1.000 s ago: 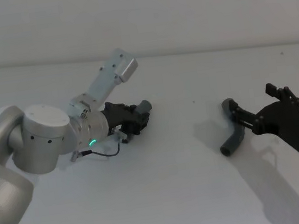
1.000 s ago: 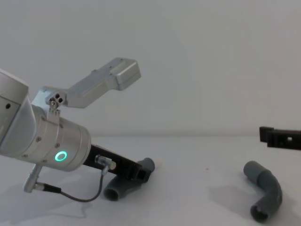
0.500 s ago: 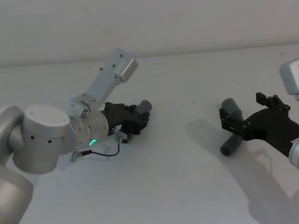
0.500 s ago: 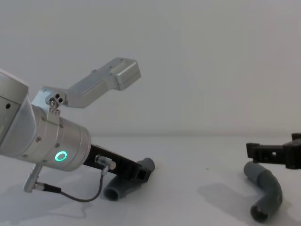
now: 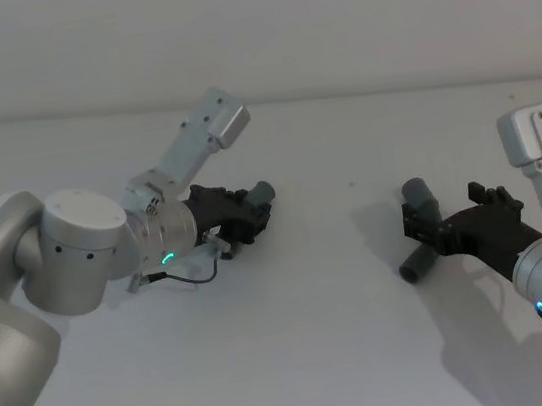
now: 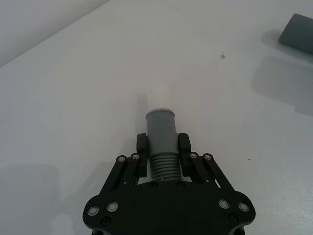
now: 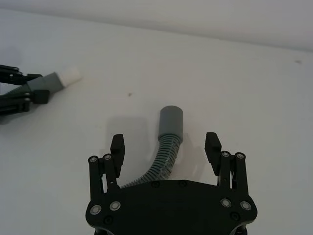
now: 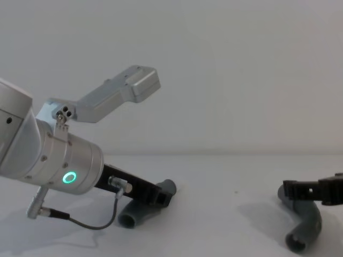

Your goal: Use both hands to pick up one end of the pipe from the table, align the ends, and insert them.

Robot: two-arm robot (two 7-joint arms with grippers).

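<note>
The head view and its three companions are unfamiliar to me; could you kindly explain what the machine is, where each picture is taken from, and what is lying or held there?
This is a two-armed robot working at a white table. One picture looks down from its head, one looks across from its chest, and one comes from a camera on each wrist. Two dark-grey pipe pieces are in play. The left gripper has its jaws shut on the gently curved piece, whose dark-grey tip sticks out beyond them. The right gripper is low over the elbow piece, which lies on the table. Its jaws are open, one on either side of the piece, not yet gripping.
</note>
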